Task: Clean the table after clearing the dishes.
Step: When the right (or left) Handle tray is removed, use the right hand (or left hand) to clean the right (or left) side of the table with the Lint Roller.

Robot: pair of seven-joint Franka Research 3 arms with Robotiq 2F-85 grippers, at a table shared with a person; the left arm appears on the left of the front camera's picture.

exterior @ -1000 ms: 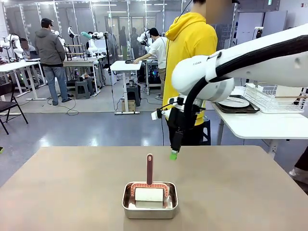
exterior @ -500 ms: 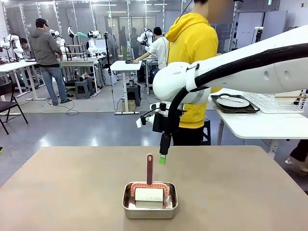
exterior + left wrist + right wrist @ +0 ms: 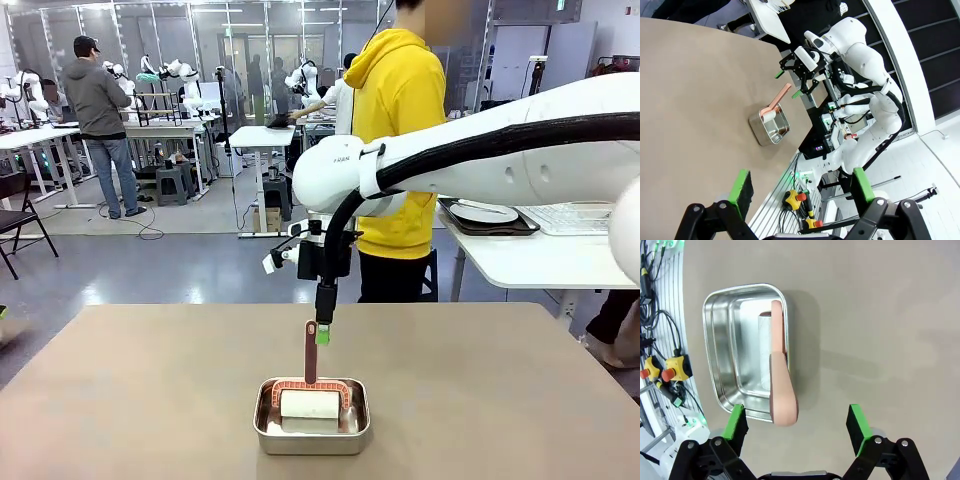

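The table point(image 3: 140, 400) carries a small steel pan point(image 3: 311, 428) near its front middle. In the pan lies a lint roller with a white roll point(image 3: 309, 404), its reddish-brown handle point(image 3: 311, 350) standing upright. My right gripper point(image 3: 322, 330) hangs open just over the top of that handle, pointing down. In the right wrist view the handle point(image 3: 782, 392) lies between the green pads of the right gripper point(image 3: 796, 422), closer to the left pad and touching neither. My left gripper point(image 3: 801, 187) is open and empty, high off the table point(image 3: 690, 100). One of the dishes point(image 3: 483, 212), a white plate on a dark tray, rests on the white side table.
A person in a yellow hoodie point(image 3: 400, 120) stands beyond the far edge of the table, next to the white side table point(image 3: 540, 262) with its wire rack point(image 3: 578, 216). Bare tabletop point(image 3: 880, 315) lies all round the pan point(image 3: 732, 345).
My right arm has swung left and down, carrying its open gripper from the far right of the pan to just over the roller's handle. The pan and roller have not moved.
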